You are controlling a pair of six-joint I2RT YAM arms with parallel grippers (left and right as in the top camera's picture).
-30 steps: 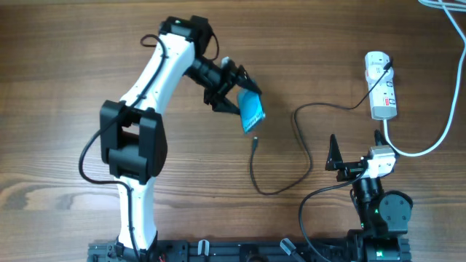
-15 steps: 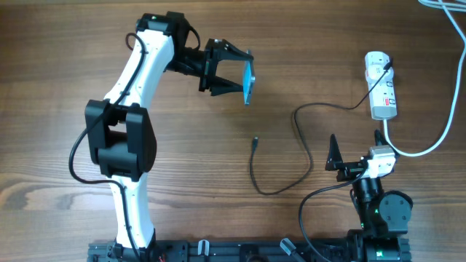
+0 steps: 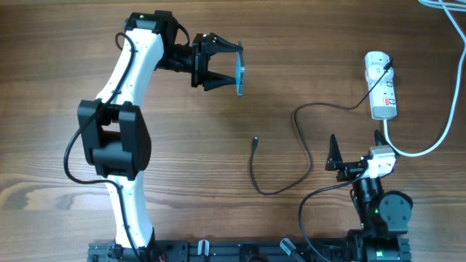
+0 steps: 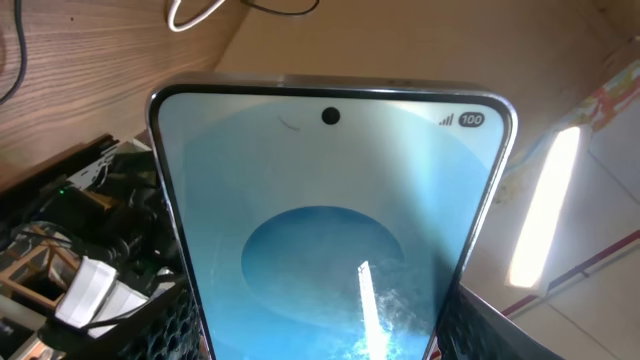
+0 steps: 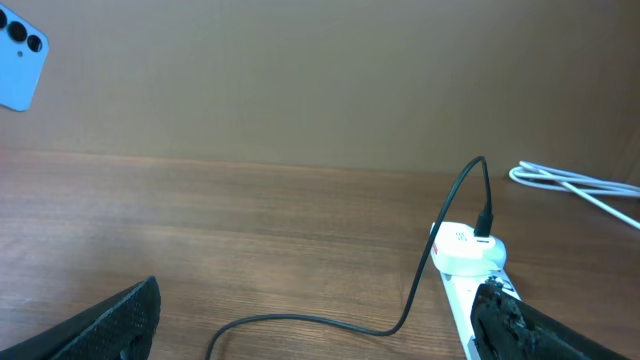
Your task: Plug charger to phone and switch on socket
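My left gripper (image 3: 234, 70) is shut on the phone (image 3: 239, 73) and holds it on edge, lifted above the table at the upper middle. In the left wrist view the phone's turquoise screen (image 4: 330, 220) fills the frame between my fingers. The right wrist view shows its blue back (image 5: 18, 45) at the top left. The black charger cable (image 3: 291, 156) loops across the table, its plug tip (image 3: 255, 141) lying free below the phone. Its other end is plugged into the white socket strip (image 3: 381, 86) at the right. My right gripper (image 3: 357, 149) is open and empty near the front right, below the socket (image 5: 470, 260).
A thick white cord (image 3: 437, 138) runs from the socket towards the table's right edge and the far right corner. My left arm (image 3: 124, 109) stretches across the left half of the table.
My left gripper has raised the phone higher, turned it on edge and carried it up and to the left. The right arm and the cable have not moved.
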